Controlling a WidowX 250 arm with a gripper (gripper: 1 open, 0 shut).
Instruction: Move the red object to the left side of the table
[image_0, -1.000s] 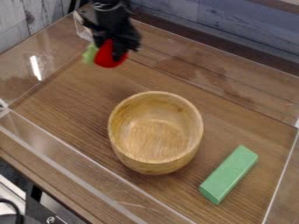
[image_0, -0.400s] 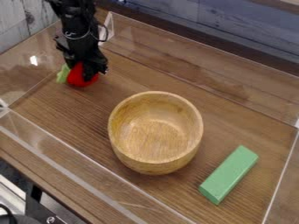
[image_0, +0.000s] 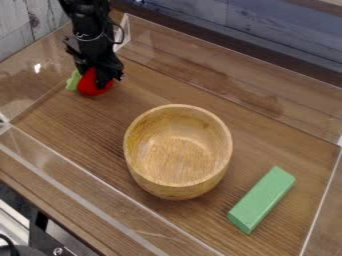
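Observation:
The red object (image_0: 90, 85), a small round red toy fruit with a light-green leaf on its left side, is at the far left of the brown wooden table (image_0: 160, 100). My black gripper (image_0: 96, 72) comes down from above and is shut on its top. The fruit sits low, at or just above the tabletop; I cannot tell whether it touches the wood. The arm rises out of the frame at the upper left.
A wooden bowl (image_0: 178, 150) stands in the middle of the table. A long green block (image_0: 262, 199) lies at the front right. Low clear acrylic walls (image_0: 40, 70) border the tabletop, one close to the fruit's left.
The gripper has carried the red fruit to the left and downward, from above the back of the table to low near the left wall. In the last half second it barely shifted.

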